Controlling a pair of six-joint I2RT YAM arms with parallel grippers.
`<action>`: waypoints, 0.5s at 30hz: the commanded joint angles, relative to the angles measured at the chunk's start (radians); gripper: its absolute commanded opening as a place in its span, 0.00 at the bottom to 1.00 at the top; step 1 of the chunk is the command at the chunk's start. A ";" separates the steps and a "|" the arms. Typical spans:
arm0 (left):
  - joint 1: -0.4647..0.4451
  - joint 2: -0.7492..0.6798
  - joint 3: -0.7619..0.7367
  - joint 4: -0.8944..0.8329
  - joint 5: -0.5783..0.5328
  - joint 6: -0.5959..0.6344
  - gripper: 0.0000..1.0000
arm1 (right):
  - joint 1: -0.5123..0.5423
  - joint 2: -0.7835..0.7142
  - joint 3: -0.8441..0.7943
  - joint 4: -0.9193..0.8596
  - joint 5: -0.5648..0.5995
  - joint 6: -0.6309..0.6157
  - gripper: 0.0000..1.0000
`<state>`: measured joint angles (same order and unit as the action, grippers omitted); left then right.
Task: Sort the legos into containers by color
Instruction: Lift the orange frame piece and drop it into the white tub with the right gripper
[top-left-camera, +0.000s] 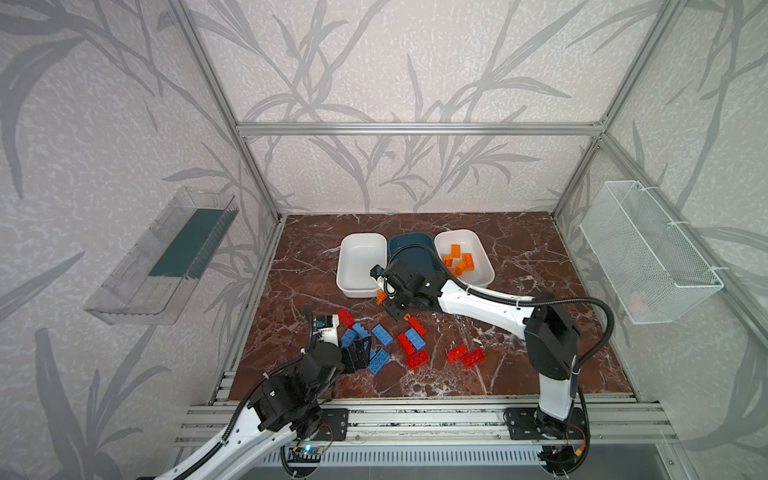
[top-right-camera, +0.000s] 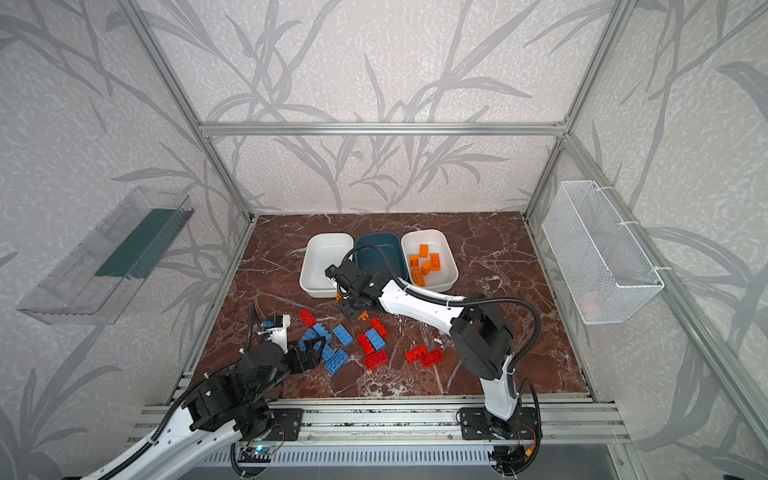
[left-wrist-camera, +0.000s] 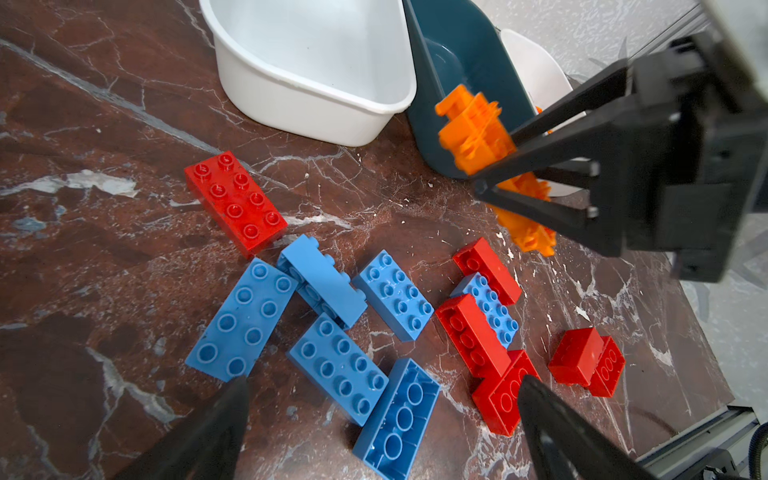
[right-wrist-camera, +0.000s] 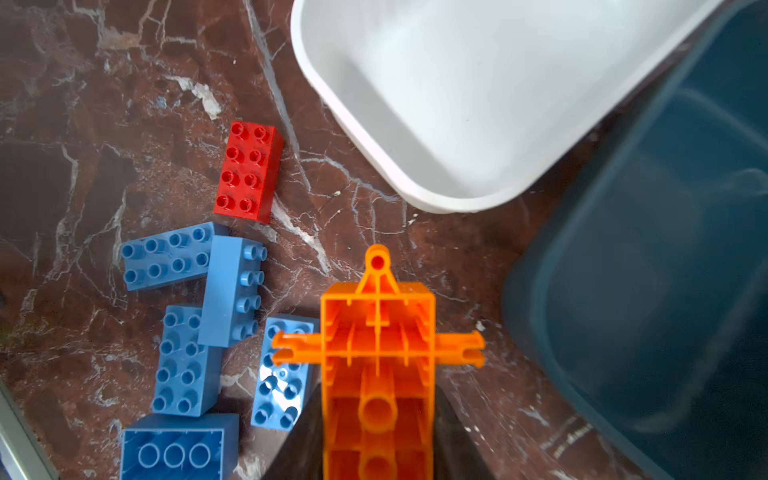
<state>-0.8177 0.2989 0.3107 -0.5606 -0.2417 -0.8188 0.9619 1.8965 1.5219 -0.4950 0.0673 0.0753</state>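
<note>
**Right tool (right-wrist-camera: 378, 436) clamped on the long orange piece (right-wrist-camera: 378, 353)**

The right tool's jaws are closed narrow on the piece, a hollow ribbed brick with a looped tip and two side pegs, carried above the desk (top-left-camera: 519, 257). Just ahead of this tool stand the first white tub (top-left-camera: 359, 266) and the teal tub (top-left-camera: 409, 245). Past the teal one, the second white tub (top-left-camera: 484, 259) holds orange bricks (top-left-camera: 459, 259). The right arm reaches low across the middle. The left tool (left-wrist-camera: 384, 382) hangs spread wide, gripping nothing, above blue bricks (left-wrist-camera: 338, 365), with red bricks (left-wrist-camera: 473, 332) beside them.

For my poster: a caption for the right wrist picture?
Right gripper holds an orange piece near blue bricks and a red brick.
</note>
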 joint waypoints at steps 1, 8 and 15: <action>0.004 0.053 0.046 0.067 -0.011 0.032 0.99 | -0.013 -0.083 -0.049 0.011 0.116 -0.042 0.26; 0.003 0.344 0.151 0.229 0.021 0.099 0.99 | -0.215 -0.184 -0.133 0.026 0.082 -0.037 0.26; 0.005 0.684 0.328 0.304 0.091 0.126 0.99 | -0.449 -0.149 -0.109 0.028 0.010 -0.014 0.26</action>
<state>-0.8177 0.9150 0.5804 -0.3149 -0.1844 -0.7322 0.5591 1.7435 1.3918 -0.4721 0.1127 0.0441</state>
